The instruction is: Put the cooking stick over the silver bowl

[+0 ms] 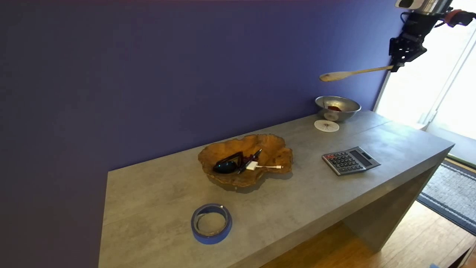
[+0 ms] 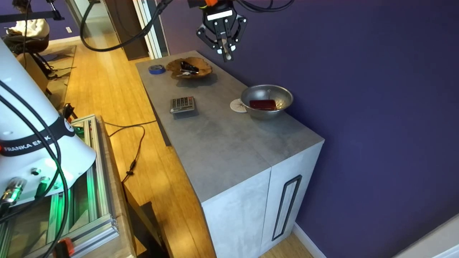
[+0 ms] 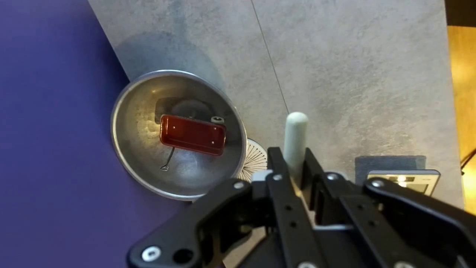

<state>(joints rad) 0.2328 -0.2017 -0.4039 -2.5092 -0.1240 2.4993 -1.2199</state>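
My gripper (image 1: 396, 67) is shut on the cooking stick (image 1: 344, 75), a pale wooden spoon, near its handle end. It holds the stick roughly level, high above the table, with the broad end pointing away. In an exterior view the gripper (image 2: 225, 53) shows the stick's rounded handle end (image 2: 228, 56). In the wrist view the handle end (image 3: 296, 134) sticks out between the fingertips (image 3: 291, 152); the broad end is hidden. The silver bowl (image 1: 347, 116) stands by the wall, below the stick and apart from it. It also shows in an exterior view (image 2: 263, 114) and the wrist view (image 3: 130, 149).
A dark red box-like object (image 3: 192, 134) lies in the silver bowl. A white patterned coaster (image 1: 326, 125) is beside the bowl. A calculator (image 1: 351, 160), an amber-brown bowl (image 1: 275, 143) holding small items and blue tape (image 1: 212, 238) are on the table. The purple wall (image 2: 358, 107) runs behind.
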